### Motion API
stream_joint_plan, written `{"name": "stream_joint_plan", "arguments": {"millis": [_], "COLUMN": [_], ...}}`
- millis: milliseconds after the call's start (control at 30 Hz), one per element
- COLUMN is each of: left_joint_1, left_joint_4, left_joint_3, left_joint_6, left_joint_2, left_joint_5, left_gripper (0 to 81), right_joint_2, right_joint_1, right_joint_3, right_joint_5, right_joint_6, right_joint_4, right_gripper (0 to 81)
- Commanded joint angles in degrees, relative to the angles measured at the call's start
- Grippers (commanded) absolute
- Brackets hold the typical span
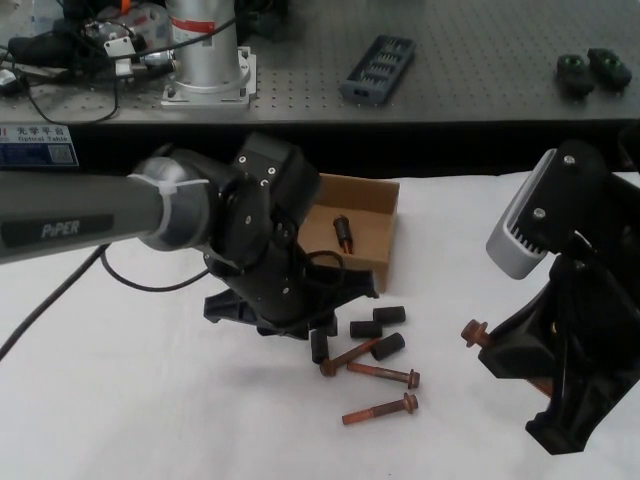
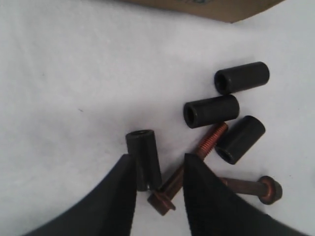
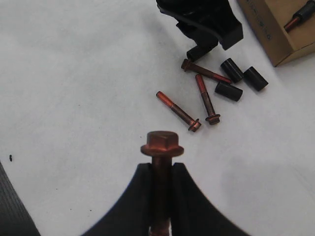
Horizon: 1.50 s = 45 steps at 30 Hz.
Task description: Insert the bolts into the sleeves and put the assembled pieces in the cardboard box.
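Note:
My left gripper (image 2: 158, 173) is open and low over the white cloth, straddling one black sleeve (image 2: 144, 157) and the head end of a copper bolt (image 2: 197, 164). Three more sleeves (image 2: 211, 110) lie just beyond it, and another bolt (image 2: 251, 187) lies to the side. My right gripper (image 3: 161, 168) is shut on a bolt (image 3: 161, 147), whose hex head sticks out past the fingertips. In the high view this bolt (image 1: 473, 331) is held above the cloth, right of the pile. The cardboard box (image 1: 375, 195) holds one assembled piece (image 1: 343, 232).
Three loose bolts (image 3: 179, 111) and the sleeves (image 3: 228, 91) lie close together in front of the box (image 3: 275, 42). The left gripper's body (image 3: 202, 24) hangs over the pile's far side. Behind the cloth is a perforated bench with a blue rack (image 1: 378, 65).

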State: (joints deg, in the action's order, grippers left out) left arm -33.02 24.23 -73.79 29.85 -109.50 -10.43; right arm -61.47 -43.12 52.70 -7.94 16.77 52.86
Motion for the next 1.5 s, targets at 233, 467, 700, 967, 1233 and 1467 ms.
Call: {"name": "stream_joint_plan", "arguments": {"millis": [233, 467, 700, 967, 1233, 1467], "left_joint_1": [-0.8, -0.8, -0.8, -0.8, -0.8, -0.8], "left_joint_4": [0.2, 0.2, 0.2, 0.4, 1.9, 2.3], "left_joint_3": [-0.9, -0.9, -0.9, -0.9, -0.9, -0.9], "left_joint_6": [-0.7, -2.0, -2.0, -2.0, -1.9, -1.6], "left_joint_2": [-2.4, -3.8, -4.4, -4.4, -4.4, -1.5], "left_joint_5": [1.7, 2.9, 2.4, 3.8, -0.3, -3.4], "left_gripper": [24.3, 24.3, 24.3, 22.9, 0.6, 0.6], "right_joint_2": [0.8, 0.8, 0.8, 0.8, 0.8, 0.8], "right_joint_1": [0.3, 0.3, 0.3, 0.3, 0.3, 0.3], "right_joint_3": [0.2, 0.2, 0.2, 0.2, 0.2, 0.2], "right_joint_5": [-0.3, -0.3, -0.3, -0.3, -0.3, -0.3], "right_joint_6": [-0.1, -0.1, -0.1, -0.1, -0.1, -0.1], "right_joint_4": [-0.7, -0.7, -0.7, -0.7, -0.5, -0.5], "right_gripper": [1.9, 1.9, 1.9, 1.9, 1.9, 1.9]}}
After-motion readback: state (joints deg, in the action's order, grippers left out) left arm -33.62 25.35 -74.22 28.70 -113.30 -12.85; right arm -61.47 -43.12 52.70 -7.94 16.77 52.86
